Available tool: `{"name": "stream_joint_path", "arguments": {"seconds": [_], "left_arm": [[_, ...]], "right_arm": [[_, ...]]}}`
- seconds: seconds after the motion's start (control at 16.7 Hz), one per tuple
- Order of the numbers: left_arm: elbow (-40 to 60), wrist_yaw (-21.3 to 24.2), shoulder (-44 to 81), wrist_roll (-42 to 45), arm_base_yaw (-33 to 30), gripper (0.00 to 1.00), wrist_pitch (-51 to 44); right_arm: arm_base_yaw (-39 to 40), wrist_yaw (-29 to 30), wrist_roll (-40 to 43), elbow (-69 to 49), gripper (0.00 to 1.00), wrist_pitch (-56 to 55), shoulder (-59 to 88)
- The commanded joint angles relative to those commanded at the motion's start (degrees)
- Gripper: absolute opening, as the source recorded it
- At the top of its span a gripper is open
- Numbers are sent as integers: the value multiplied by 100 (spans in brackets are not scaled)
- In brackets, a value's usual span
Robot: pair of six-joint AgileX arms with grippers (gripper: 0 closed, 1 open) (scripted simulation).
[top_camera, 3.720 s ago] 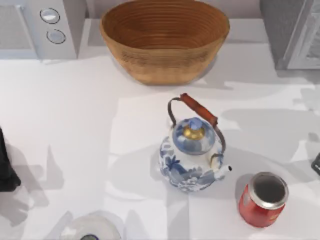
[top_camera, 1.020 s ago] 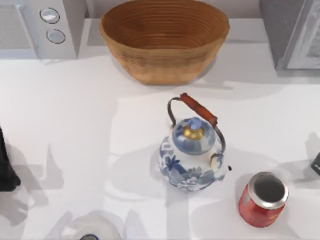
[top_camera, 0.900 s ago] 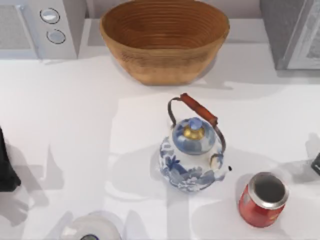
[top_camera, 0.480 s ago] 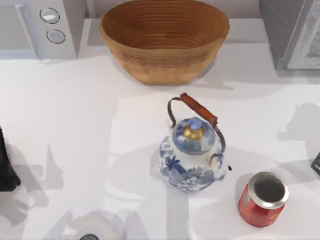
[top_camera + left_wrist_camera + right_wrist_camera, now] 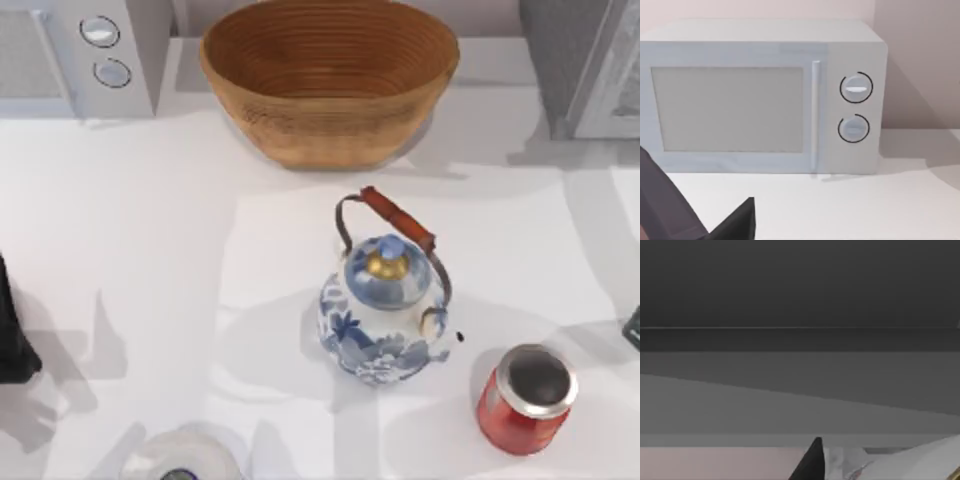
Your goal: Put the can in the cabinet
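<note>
The can (image 5: pixel 527 399) is standing upright on the white table (image 5: pixel 150 250) near the top view's lower right, just beside the blue-and-white teapot (image 5: pixel 385 315). A wicker basket (image 5: pixel 328 75) is sitting behind them, a microwave (image 5: pixel 760 95) at far left, a grey cabinet (image 5: pixel 585 65) at far right. Left arm (image 5: pixel 12 335) is resting at the table's left edge, right arm (image 5: pixel 632 328) at the right edge; whether either gripper's fingers are apart or together, I cannot tell.

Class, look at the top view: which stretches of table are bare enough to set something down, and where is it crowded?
Bare: the left stretch between microwave, basket and teapot. Crowded: the near right, where the can stands just beside the teapot's spout.
</note>
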State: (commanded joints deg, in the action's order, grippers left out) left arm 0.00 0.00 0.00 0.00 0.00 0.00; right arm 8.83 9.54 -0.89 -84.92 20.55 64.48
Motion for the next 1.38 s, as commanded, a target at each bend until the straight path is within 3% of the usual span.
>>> {"name": "stream_joint_path", "arguments": {"seconds": [0.3, 0.9, 1.38], "left_arm": [[0, 0, 0, 0, 0, 100, 0], [0, 0, 0, 0, 0, 100, 0], [0, 0, 0, 0, 0, 100, 0]], "right_arm": [[152, 161, -13, -1378, 0, 341, 1069], [109, 141, -24, -1869, 0, 492, 1491], [-123, -56, -19, -5168, 0, 1276, 3840]]}}
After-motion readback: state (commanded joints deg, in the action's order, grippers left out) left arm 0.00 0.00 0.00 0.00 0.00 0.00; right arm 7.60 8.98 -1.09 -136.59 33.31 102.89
